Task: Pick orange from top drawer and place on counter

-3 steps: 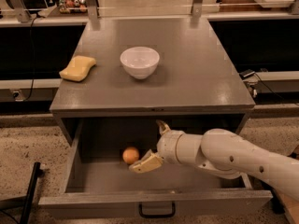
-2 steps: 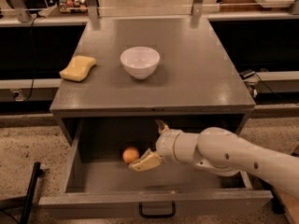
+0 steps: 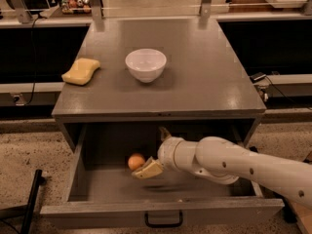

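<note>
The orange [image 3: 136, 161] lies on the floor of the open top drawer [image 3: 161, 212], left of middle. My gripper [image 3: 149, 153] reaches into the drawer from the right on a white arm. It is open, with one tan finger [image 3: 147, 170] low, right beside the orange on its right, and the other finger [image 3: 164, 133] raised toward the back. The orange is not held. The grey counter [image 3: 195, 82] above the drawer is the cabinet's top.
A white bowl [image 3: 146, 65] stands mid-counter and a yellow sponge [image 3: 81, 70] lies at its left edge. A black pole [image 3: 30, 199] leans at the lower left on the speckled floor. Dark shelving runs behind the cabinet.
My gripper has edged slightly left, closer to the orange. The orange, bowl and sponge have not moved.
</note>
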You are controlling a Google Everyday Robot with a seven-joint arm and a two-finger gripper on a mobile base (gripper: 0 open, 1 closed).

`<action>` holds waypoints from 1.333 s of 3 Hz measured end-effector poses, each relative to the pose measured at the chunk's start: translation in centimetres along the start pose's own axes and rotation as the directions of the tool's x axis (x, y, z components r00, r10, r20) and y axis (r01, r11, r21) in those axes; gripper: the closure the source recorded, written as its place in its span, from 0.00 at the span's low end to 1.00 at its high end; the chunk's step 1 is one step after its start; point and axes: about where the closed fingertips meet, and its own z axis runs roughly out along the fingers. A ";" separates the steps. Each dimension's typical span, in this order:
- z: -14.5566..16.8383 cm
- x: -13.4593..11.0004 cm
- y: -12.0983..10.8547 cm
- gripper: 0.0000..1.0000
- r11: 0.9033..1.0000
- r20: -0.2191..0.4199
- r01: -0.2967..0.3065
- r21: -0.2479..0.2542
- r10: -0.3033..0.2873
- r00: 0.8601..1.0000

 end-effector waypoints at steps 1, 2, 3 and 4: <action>1.7 0.1 -0.2 0.00 0.999 -0.009 0.041 0.016 -0.041 0.999; 2.9 0.1 -0.1 0.15 0.998 -0.017 0.064 0.008 -0.064 0.998; 3.8 0.3 0.0 0.39 0.998 -0.030 0.069 -0.009 -0.069 0.997; 4.2 0.5 -0.1 0.64 0.998 -0.001 0.060 -0.026 -0.060 0.998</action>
